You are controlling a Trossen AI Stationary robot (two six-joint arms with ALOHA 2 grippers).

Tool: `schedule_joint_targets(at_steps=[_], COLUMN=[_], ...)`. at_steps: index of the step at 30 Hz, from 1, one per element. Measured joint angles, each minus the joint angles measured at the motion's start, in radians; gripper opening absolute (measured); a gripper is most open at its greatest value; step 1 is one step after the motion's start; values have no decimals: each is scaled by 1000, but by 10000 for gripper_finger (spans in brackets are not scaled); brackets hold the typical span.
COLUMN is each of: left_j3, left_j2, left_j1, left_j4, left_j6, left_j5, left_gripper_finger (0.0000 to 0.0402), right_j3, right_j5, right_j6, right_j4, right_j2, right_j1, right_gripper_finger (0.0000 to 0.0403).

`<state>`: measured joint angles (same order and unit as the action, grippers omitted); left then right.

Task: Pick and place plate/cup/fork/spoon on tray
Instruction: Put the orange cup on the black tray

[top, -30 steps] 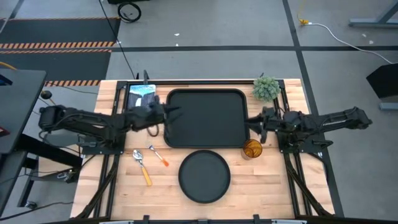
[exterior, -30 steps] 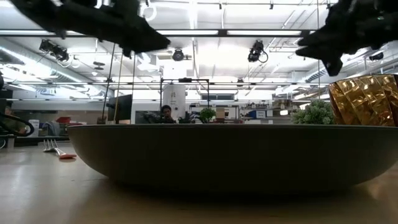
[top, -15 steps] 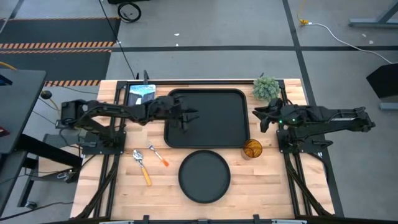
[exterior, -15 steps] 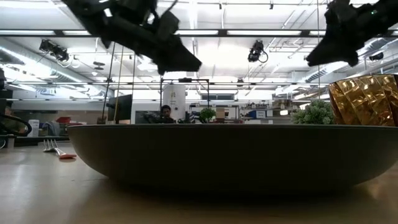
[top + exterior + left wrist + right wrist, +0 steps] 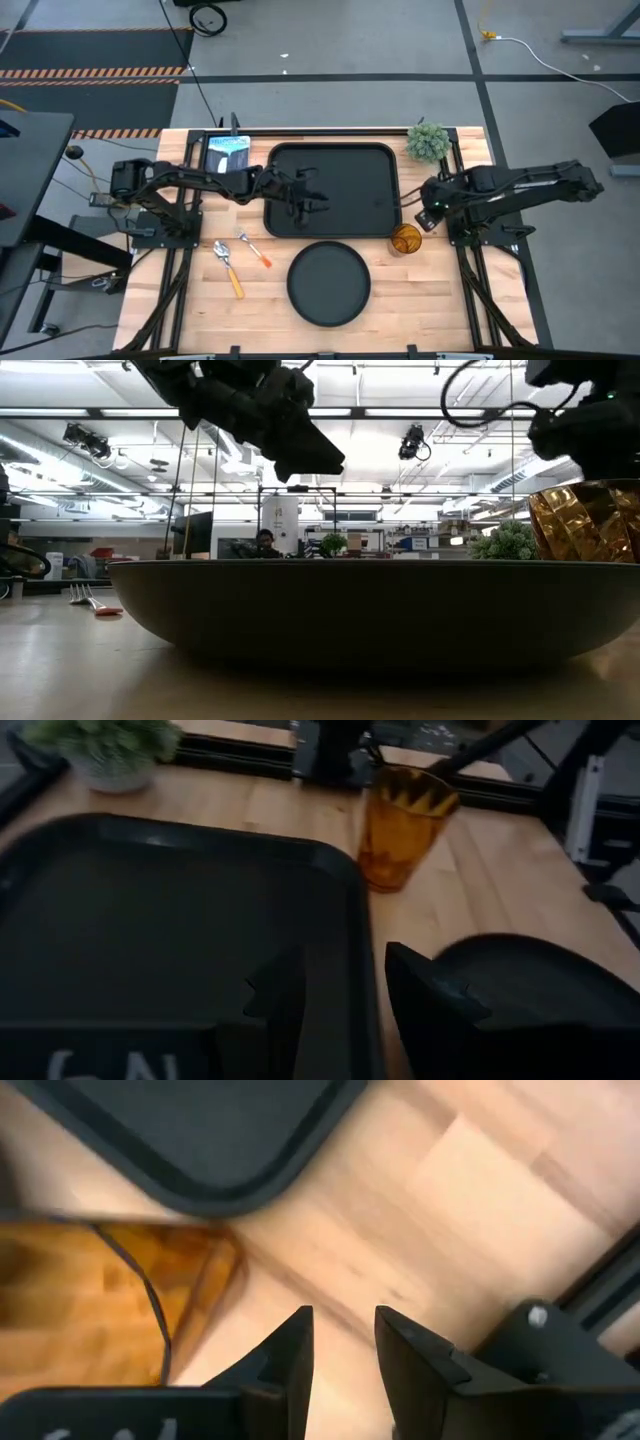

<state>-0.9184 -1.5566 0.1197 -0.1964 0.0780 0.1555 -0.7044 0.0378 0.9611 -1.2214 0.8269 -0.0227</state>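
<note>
The black rectangular tray (image 5: 345,165) lies at the table's middle. The round black plate (image 5: 328,283) lies on the table near the tray's near edge. The amber cup (image 5: 406,240) stands upright by the tray's near right corner. The spoon (image 5: 230,270) and the fork (image 5: 256,250) lie on the table left of the plate. My left gripper (image 5: 318,200) hovers open over the tray's near part, its fingers (image 5: 275,1005) empty. My right gripper (image 5: 428,215) is open just above and beside the cup (image 5: 120,1295), touching nothing.
A small potted plant (image 5: 428,142) stands at the far right corner. A blue-white picture card (image 5: 228,152) lies at the tray's far left. Bare wood shows right of the plate and along the near edge. A person sits far back in the room (image 5: 266,542).
My left gripper has gone toward the table's right, from the tray's left edge out over the tray, and a little toward the near edge. My right gripper has swung first toward the far edge, then toward the near edge, to the cup, tipping downward.
</note>
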Motion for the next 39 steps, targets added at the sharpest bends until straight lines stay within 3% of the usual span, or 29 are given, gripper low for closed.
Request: schedule_joint_targets(at_steps=[8, 14, 21, 28, 39], left_j3=[1, 0, 0, 2, 1], left_j2=[45, 74, 84, 111, 117], left_j1=[-39, -39, -39, -39, -39], left_j4=[194, 224, 247, 292, 231], left_j6=[49, 91, 95, 101, 94], left_j5=[-12, -58, -60, -62, -69], left_gripper_finger=[146, 146, 146, 146, 146], right_j3=[19, 18, 33, 33, 33], right_j5=[-62, -57, -129, -126, -21], right_j6=[-18, -8, -189, -284, -350], right_j4=[9, 15, 137, 189, 516], right_j2=[-4, 27, 110, 215, 357], right_j1=[-15, -55, -130, -205, -265], right_gripper_finger=[116, 116, 116, 116, 116])
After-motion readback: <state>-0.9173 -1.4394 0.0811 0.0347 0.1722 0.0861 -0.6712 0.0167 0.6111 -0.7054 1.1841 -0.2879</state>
